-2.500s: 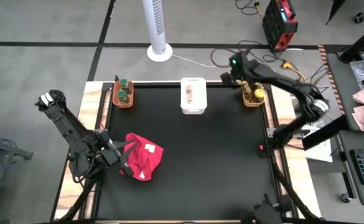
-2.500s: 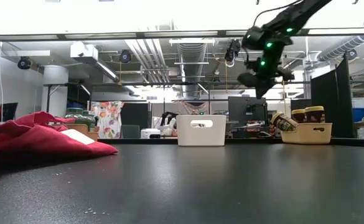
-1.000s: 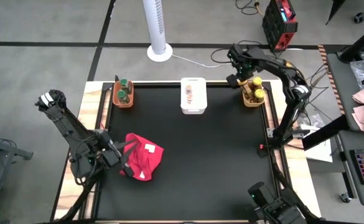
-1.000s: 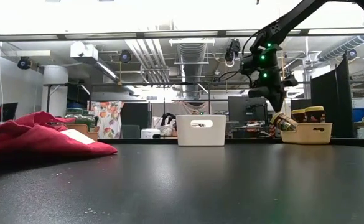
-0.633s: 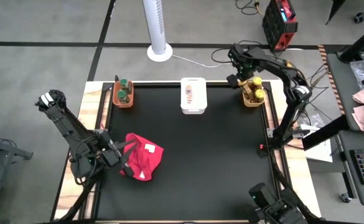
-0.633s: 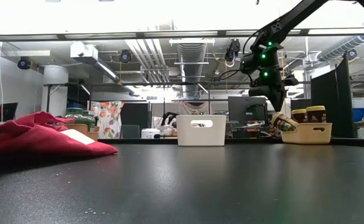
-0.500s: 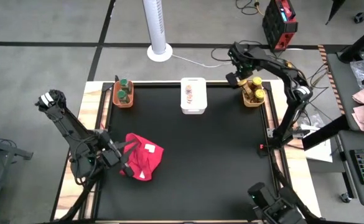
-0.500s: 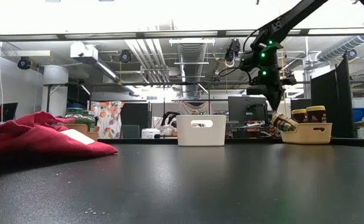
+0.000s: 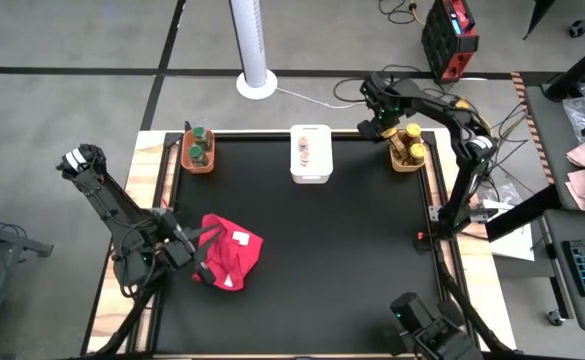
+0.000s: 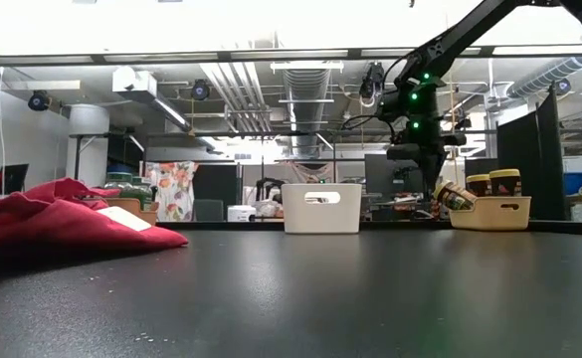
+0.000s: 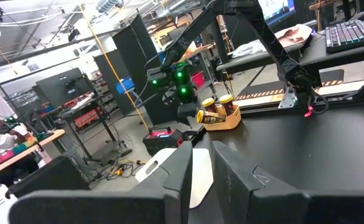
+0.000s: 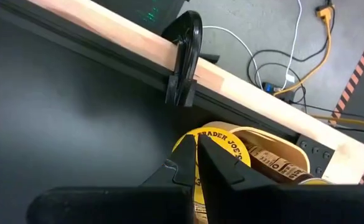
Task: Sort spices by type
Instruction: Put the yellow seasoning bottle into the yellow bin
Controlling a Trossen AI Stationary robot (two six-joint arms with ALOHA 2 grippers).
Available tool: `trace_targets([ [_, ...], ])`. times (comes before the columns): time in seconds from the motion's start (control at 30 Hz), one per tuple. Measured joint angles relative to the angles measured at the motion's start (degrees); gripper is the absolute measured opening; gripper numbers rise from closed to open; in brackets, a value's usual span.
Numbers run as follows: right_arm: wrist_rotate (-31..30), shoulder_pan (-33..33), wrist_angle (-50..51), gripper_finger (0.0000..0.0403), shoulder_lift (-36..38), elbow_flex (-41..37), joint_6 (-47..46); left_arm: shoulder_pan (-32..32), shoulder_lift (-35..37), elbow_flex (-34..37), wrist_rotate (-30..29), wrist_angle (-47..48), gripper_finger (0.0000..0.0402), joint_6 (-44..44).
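**Three bins along the far edge, jars in each**

Seen from above: three small rectangular bins in a row along the upper edge of the black table (image 9: 322, 260). At upper left, an orange bin (image 9: 198, 160) with two green-lidded spice jars (image 9: 198, 144). At upper centre, a white plastic bin (image 9: 310, 155) with pale-lidded jars (image 9: 304, 150) inside, count not clear. At upper right, a yellow bin (image 9: 407, 160) with yellow-lidded spice jars (image 9: 413, 141): two lids plain from above, three jars visible in the low view, one tilted over the bin's left rim.

Right gripper (image 9: 383, 128) poised just left of the yellow bin, fingers pressed together, nothing between them; in its wrist view, dark fingertips (image 12: 197, 165) directly over one yellow lid, contact not discernible.

Left gripper (image 9: 194, 255) low at the left of the frame, beside a crumpled red cloth (image 9: 230, 250), fingers (image 11: 231, 171) showing only a narrow slit, nothing seen in it.

One white tower fan (image 9: 250, 45) on the floor beyond the table's upper edge.
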State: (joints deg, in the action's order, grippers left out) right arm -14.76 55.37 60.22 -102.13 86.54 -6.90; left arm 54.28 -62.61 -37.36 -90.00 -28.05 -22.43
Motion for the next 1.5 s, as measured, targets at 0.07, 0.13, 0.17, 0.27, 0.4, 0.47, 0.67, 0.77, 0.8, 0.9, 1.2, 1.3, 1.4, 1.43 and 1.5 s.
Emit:
trace_targets([
  [0.07, 0.0, 0.0, 0.4, 0.0009, 0.0, 0.0, 0.0, 0.0, 0.0, 0.0, 0.0, 0.0, 0.0045, 0.0],
  [0.13, -0.1, 0.0, 1.4, 0.0009, 0.0, 0.0, -0.1, 0.0, 0.0, 0.0, 0.0, 0.0, 0.0045, 0.0],
  [0.17, -0.2, 0.0, 1.8, 0.0009, 0.0, 0.0, -0.1, 0.0, 0.0, 0.0, 0.0, 0.1, 0.0045, 0.0],
  [0.27, -0.2, 0.0, 3.1, 0.0009, 0.0, 0.0, -0.6, 0.0, 0.0, 0.0, 0.0, 0.2, 0.0045, 0.0],
  [0.4, -0.2, 0.0, 3.8, 0.0009, 0.0, 0.0, -0.6, 0.0, 0.0, 0.0, 0.0, 0.3, 0.0045, 0.0],
  [0.47, -0.2, 0.0, 4.2, 0.0009, 0.0, 0.0, -0.6, 0.0, 0.0, 0.0, 0.0, 0.3, 0.0045, 0.0],
  [0.67, -0.2, 0.0, 5.1, 0.0009, 0.0, 0.0, -0.6, 0.0, 0.0, 0.0, 0.0, 0.3, 0.0045, 0.0],
  [0.77, -0.2, 0.0, 6.0, 0.0009, 0.0, 0.0, -0.6, 0.0, 0.0, 0.0, 0.0, 0.4, 0.0045, 0.0],
  [0.8, -0.2, 0.0, 6.1, 0.0009, 0.0, 0.0, -0.6, 0.0, 0.0, 0.0, 0.0, 0.4, 0.0045, 0.0],
  [0.9, -0.2, 0.0, 6.5, 0.0009, 0.0, 0.0, -0.5, 0.0, 0.0, 0.0, 0.0, 0.4, 0.0045, 0.0],
  [1.2, -0.3, 0.0, 7.2, 0.0009, 0.4, 0.0, 0.1, 0.0, 0.0, 0.0, 0.0, 0.4, 0.0045, 0.0],
  [1.3, -0.3, 0.0, 8.2, 0.0009, 0.9, 0.0, 0.0, 0.0, 0.0, 0.0, 0.0, 0.4, 0.0045, 0.0],
  [1.4, -0.3, 0.0, 9.2, 0.0009, 1.6, 0.0, 0.0, 0.0, 0.0, 0.0, 0.0, 0.5, 0.0045, 0.0],
  [1.43, -0.3, 0.0, 9.7, 0.0009, 1.9, 0.0, 0.0, 0.0, 0.0, 0.0, 0.0, 0.5, 0.0045, 0.0],
  [1.5, -0.3, 0.0, 10.5, 0.0009, 2.6, 0.0, -0.1, 0.0, 0.0, 0.0, 0.0, 0.5, 0.0045, 0.0],
])
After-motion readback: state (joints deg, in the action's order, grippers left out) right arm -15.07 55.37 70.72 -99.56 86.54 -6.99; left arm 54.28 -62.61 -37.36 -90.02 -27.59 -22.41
